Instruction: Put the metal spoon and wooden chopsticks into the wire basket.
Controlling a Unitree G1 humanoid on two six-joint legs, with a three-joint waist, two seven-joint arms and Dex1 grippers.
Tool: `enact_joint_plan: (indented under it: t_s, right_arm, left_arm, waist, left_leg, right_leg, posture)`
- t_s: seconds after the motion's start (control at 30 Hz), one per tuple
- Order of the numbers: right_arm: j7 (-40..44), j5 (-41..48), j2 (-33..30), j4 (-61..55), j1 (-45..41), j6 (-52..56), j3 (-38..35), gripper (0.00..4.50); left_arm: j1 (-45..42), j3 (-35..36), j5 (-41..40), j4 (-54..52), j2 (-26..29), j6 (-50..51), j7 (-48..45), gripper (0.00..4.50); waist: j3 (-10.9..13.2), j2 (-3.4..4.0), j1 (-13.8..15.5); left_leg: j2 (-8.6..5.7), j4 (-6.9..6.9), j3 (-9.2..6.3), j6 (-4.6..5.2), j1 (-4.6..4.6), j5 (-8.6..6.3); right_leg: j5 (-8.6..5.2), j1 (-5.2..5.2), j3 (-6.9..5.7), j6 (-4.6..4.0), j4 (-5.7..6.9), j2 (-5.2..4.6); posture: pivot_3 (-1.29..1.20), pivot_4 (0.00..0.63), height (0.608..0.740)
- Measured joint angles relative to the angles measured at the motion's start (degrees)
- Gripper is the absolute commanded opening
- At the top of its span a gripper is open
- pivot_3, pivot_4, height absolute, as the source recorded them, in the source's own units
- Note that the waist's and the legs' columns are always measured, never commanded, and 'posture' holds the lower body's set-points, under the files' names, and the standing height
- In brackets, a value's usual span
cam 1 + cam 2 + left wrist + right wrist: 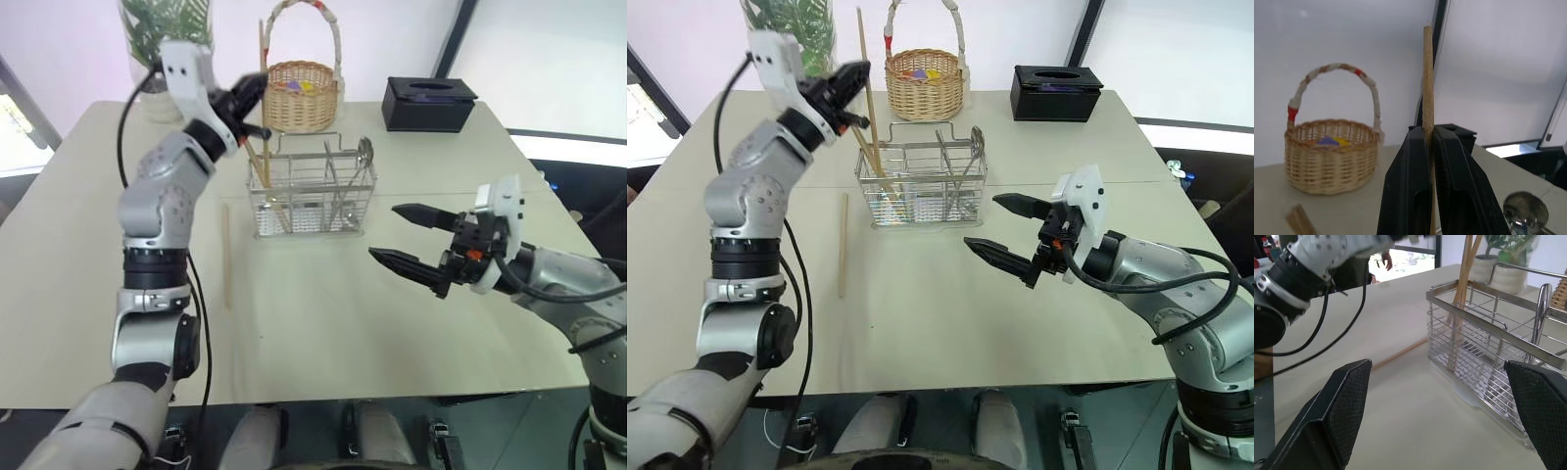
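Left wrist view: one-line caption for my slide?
Left gripper shut on an upright wooden chopstick, with the wicker basket on the table behind it.

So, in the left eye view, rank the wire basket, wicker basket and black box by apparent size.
1. wire basket, widest, and nearest the camera.
2. wicker basket, counting its tall arched handle.
3. black box, though close to the wicker basket's body alone; both stand farther back, so true sizes stay unsure.
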Motion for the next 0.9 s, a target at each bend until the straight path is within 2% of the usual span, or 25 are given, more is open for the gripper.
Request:
enact_joint_plan:
  t_s: [0.1, 0.13, 0.2, 0.33, 0.43, 0.6, 0.7, 0.8, 0.9]
  right_arm:
    - [-0.63, 0.00, 0.05, 0.00, 0.60, 0.00, -0.11, 4.50]
    - [-0.90, 0.00, 0.05, 0.00, 0.61, 0.00, -0.11, 4.50]
    - [-1.06, 0.00, 0.05, 0.01, 0.56, 0.00, -0.12, 4.50]
    - [-1.32, 0.07, 0.05, 0.58, -0.49, 0.00, -0.18, 4.50]
    - [-1.33, 0.06, 0.06, 1.39, -0.97, 0.00, -0.36, 4.50]
    - [-0.97, -0.10, 0.13, 2.81, -1.85, -0.01, -0.23, 4.50]
    - [-0.73, -0.23, 0.22, 3.57, -3.03, -0.04, 0.23, 4.50]
    - [-0.13, -0.67, 0.49, 4.68, -4.25, -0.10, 0.77, 4.50]
    - [0.27, -1.34, 0.63, 5.34, -4.36, -0.37, 1.06, 4.50]
  left_arm:
    - [0.96, -0.02, 0.32, -0.80, -1.44, -0.64, 0.71, 0.03]
    - [1.52, -0.03, 0.31, -0.95, -1.99, -0.65, 0.85, 0.35]
    - [2.30, -0.02, 0.26, -0.96, -2.49, -0.50, 1.12, 1.05]
    - [3.24, 0.53, -0.93, -2.68, -2.36, 1.16, 1.74, 3.11]
    - [3.24, 1.25, -2.45, -4.74, -2.16, 2.96, 1.85, 4.39]
    - [3.22, 3.02, -5.93, -8.81, 1.15, 8.03, 1.85, 4.49]
    - [0.23, 5.14, -8.50, -9.17, 4.86, 12.36, 2.53, 4.49]
    - [-8.40, 9.10, -9.11, -4.21, 11.28, 16.13, 6.07, 4.49]
    - [-13.09, 11.91, -7.61, 1.55, 15.32, 17.37, 10.33, 4.49]
  waist:
    - [-0.01, 0.02, 0.04]
    - [-0.01, 0.02, 0.02]
    - [-0.01, 0.01, 0.02]
    - [0.01, 0.03, -0.04]
    - [0.01, 0.03, -0.02]
    - [0.02, 0.05, -0.05]
    - [0.09, 0.07, -0.10]
    - [0.11, 0.07, -0.15]
    - [0.05, 0.19, -0.12]
  left_leg:
    - [0.00, -0.02, 0.00, 0.02, 0.02, -0.01]
    - [0.00, -0.02, -0.01, 0.03, 0.02, -0.01]
    - [0.00, -0.01, -0.01, 0.03, 0.01, -0.01]
    - [0.00, -0.03, -0.01, 0.03, 0.01, -0.01]
    - [0.00, -0.03, 0.00, 0.04, 0.02, -0.02]
    - [0.00, -0.05, 0.00, 0.04, 0.02, -0.02]
    - [0.01, -0.04, -0.01, 0.04, 0.02, -0.02]
    - [0.01, -0.08, -0.02, 0.04, 0.08, -0.02]
    - [0.00, -0.14, -0.01, 0.04, 0.14, -0.02]
  right_leg:
    - [0.00, 0.02, -0.01, 0.00, -0.01, -0.01]
    - [0.00, 0.02, 0.00, 0.00, -0.01, -0.01]
    - [0.00, 0.02, -0.01, 0.00, -0.02, 0.00]
    - [0.00, 0.00, -0.01, 0.00, -0.01, 0.02]
    - [0.00, 0.02, -0.01, 0.00, -0.02, 0.02]
    - [-0.01, 0.01, -0.01, 0.00, -0.03, 0.03]
    - [-0.01, -0.03, -0.02, 0.00, 0.00, 0.05]
    - [-0.01, -0.01, -0.04, 0.01, 0.03, 0.08]
    - [-0.03, 0.02, -0.04, 0.03, 0.01, 0.08]
  posture:
    - [0.00, 0.150, 0.663]
    - [0.00, 0.150, 0.663]
    - [0.00, 0.150, 0.663]
    - [0.00, 0.150, 0.663]
    - [0.00, 0.150, 0.663]
    - [0.00, 0.150, 0.663]
    - [0.00, 0.150, 0.663]
    - [0.00, 0.150, 0.663]
    - [0.00, 0.150, 0.663]
